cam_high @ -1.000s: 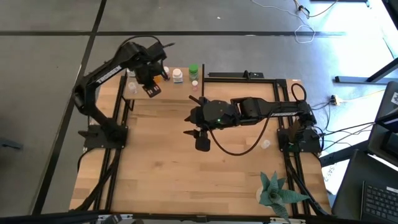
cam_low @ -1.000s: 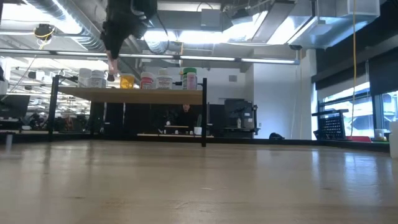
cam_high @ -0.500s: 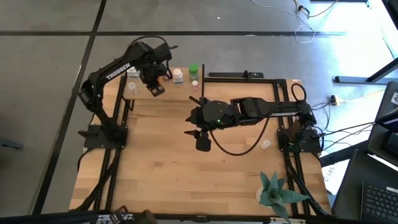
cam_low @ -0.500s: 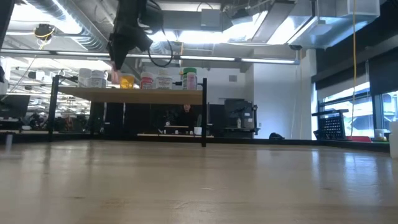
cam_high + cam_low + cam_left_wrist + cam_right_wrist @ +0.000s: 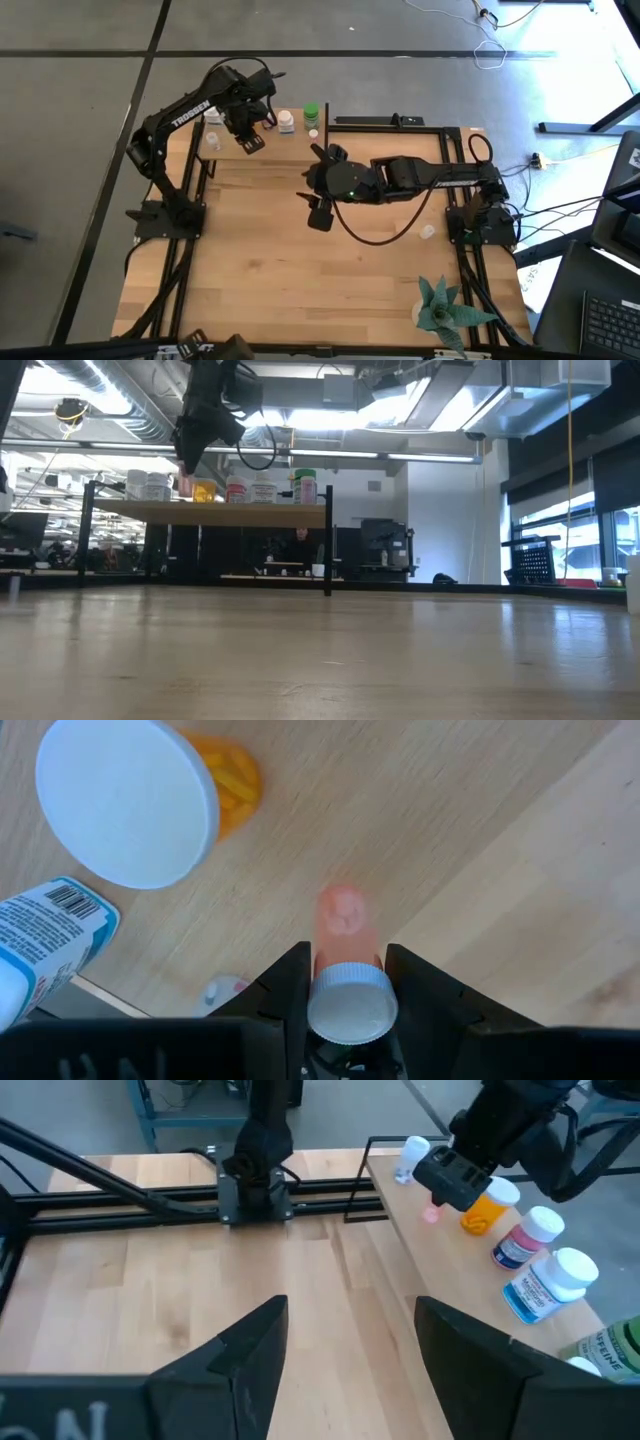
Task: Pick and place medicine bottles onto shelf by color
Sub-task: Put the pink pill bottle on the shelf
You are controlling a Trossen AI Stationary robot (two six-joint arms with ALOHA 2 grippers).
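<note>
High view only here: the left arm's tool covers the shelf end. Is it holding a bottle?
Observer: Yes. In the left wrist view the left tool is shut on a pink bottle with a white cap.
Operator: Is the bottle down on the shelf?
Observer: I can't tell; the low view shows it at about the level of the standing bottles on the shelf.
Operator: What is nearest it?
Observer: An orange bottle with a white cap, beside it on the shelf.
Operator: And the right tool?
Observer: The right tool is open and empty, over the table.
</note>
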